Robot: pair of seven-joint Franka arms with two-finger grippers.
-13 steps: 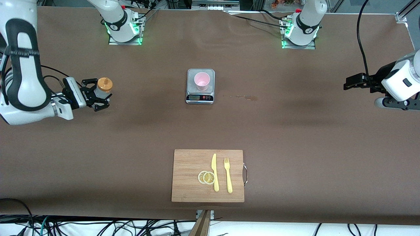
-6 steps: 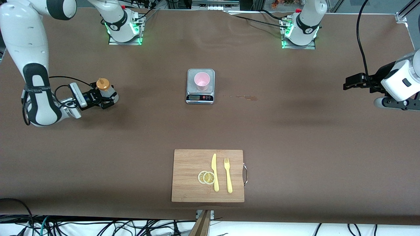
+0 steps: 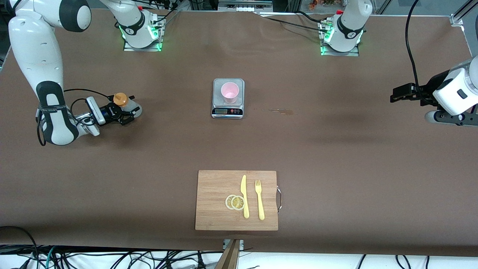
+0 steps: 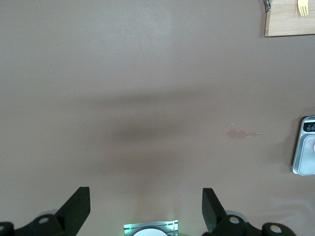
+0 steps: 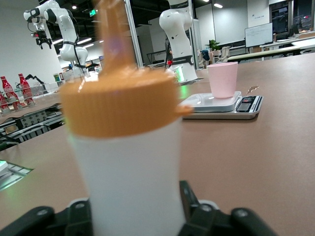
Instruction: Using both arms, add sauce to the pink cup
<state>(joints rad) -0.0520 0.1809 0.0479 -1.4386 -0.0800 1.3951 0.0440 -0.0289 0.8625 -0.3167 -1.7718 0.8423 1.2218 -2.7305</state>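
The sauce bottle [image 3: 123,102], frosted white with an orange cap, stands upright between the fingers of my right gripper [image 3: 127,113], low over the table toward the right arm's end. In the right wrist view the bottle [image 5: 129,147] fills the frame, with my right gripper [image 5: 135,209] opening around its body. The pink cup [image 3: 229,92] stands on a grey scale [image 3: 217,84] at mid-table; it also shows in the right wrist view [image 5: 222,78]. My left gripper [image 3: 396,94] waits open and empty above the left arm's end of the table, its jaws wide apart [image 4: 142,206].
A wooden cutting board [image 3: 214,209] near the front edge carries two lemon slices [image 3: 235,202], a yellow knife [image 3: 244,196] and a yellow fork [image 3: 259,200]. A small stain [image 3: 281,111] lies beside the scale, toward the left arm's end.
My right arm has carried the sauce bottle lower and a little toward the scale. The left arm has not moved.
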